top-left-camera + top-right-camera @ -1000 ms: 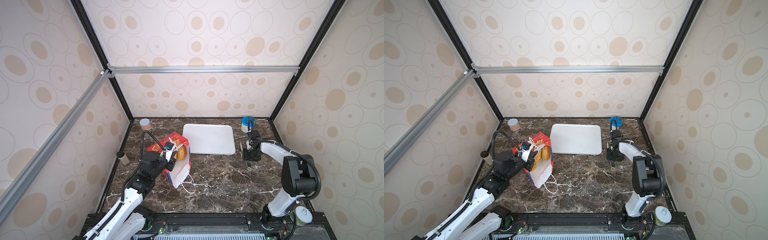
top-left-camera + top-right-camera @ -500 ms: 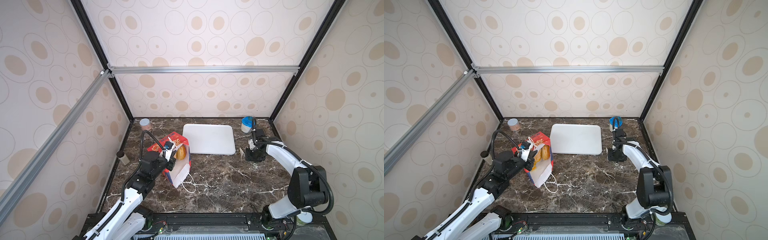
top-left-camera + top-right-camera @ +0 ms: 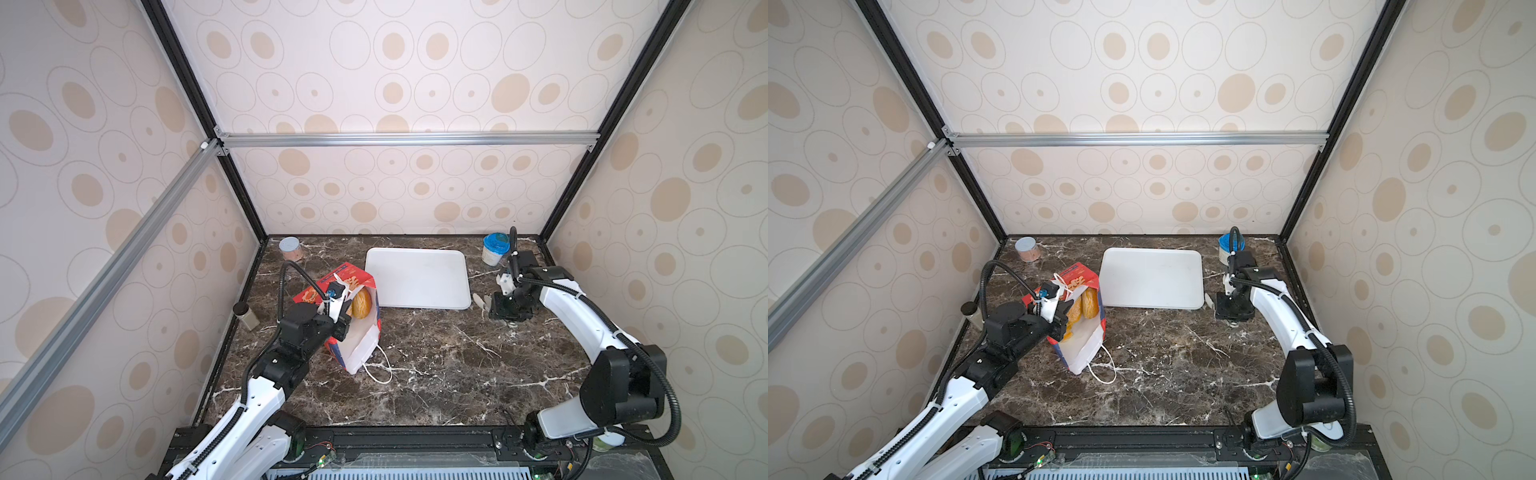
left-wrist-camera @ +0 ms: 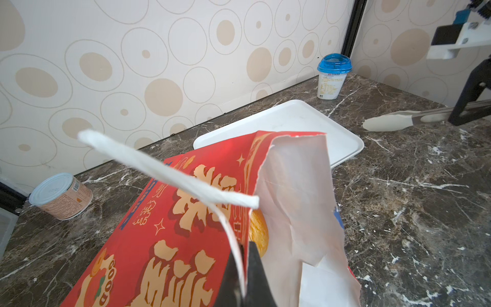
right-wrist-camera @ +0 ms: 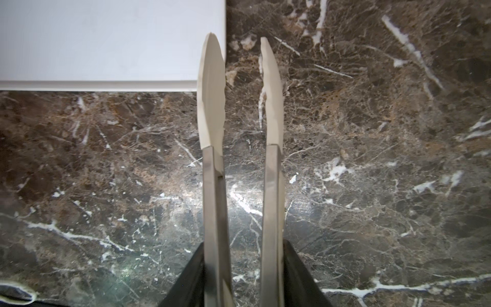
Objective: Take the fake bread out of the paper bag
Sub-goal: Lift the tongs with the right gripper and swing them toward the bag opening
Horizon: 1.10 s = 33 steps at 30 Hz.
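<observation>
The red paper bag stands tilted at the left of the table, its mouth open upward. Golden fake bread shows inside the mouth. My left gripper is shut on the bag's rim, with one jaw inside and one outside. My right gripper is shut on metal tongs with white tips. The tongs hang just above the table by the tray's front right corner, with nothing between their slightly parted tips.
A flat white tray lies at the back middle. A pink can stands at the back left, a blue-lidded cup at the back right, and a small black-capped bottle by the left wall.
The right arm's elbow has swung out to the right, and its gripper with the tongs has shifted slightly right. The left arm and the bag have stayed put.
</observation>
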Motion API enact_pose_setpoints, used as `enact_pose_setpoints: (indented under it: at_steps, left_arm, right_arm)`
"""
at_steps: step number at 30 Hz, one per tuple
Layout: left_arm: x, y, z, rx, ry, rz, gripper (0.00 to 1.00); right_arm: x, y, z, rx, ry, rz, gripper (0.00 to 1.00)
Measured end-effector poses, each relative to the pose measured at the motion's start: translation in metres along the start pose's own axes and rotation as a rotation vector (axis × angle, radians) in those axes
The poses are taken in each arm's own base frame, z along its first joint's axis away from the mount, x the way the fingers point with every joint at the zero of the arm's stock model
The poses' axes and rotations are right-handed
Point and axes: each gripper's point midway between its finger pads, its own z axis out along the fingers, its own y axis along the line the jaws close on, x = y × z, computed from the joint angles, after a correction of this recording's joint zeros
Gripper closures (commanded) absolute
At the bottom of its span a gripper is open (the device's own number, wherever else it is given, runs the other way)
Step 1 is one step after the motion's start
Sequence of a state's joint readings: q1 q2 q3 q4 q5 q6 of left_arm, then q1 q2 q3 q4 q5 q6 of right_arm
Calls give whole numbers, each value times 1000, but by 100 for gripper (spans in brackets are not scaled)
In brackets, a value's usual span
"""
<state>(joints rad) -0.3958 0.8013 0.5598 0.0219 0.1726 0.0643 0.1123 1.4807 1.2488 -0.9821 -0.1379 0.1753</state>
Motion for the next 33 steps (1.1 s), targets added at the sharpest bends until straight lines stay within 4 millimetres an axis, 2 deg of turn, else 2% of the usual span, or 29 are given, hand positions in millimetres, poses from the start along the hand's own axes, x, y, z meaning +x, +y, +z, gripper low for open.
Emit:
enact_pose_setpoints:
  at_steps: [5, 8, 17, 22, 28, 33]
  left_arm:
    - [0, 0, 0, 1, 1, 0, 100]
    - [0, 0, 1, 0, 3, 0, 100]
    - [-4, 1, 9, 3, 18, -2, 100]
    - [-5, 1, 11, 6, 24, -2, 100]
    - [-4, 1, 12, 9, 34, -3, 100]
    - [-9, 3, 13, 6, 51, -5, 100]
  right_arm:
    - [-2, 29, -32, -147, -21, -9, 58]
    - [5, 50, -44, -250, -5, -16, 58]
    - [54, 128, -83, -538, 98, -93, 59]
    - [95, 176, -109, -679, 169, -187, 59]
    - [128, 217, -112, -784, 253, -220, 58]
    - [131, 250, -103, -828, 269, -234, 58]
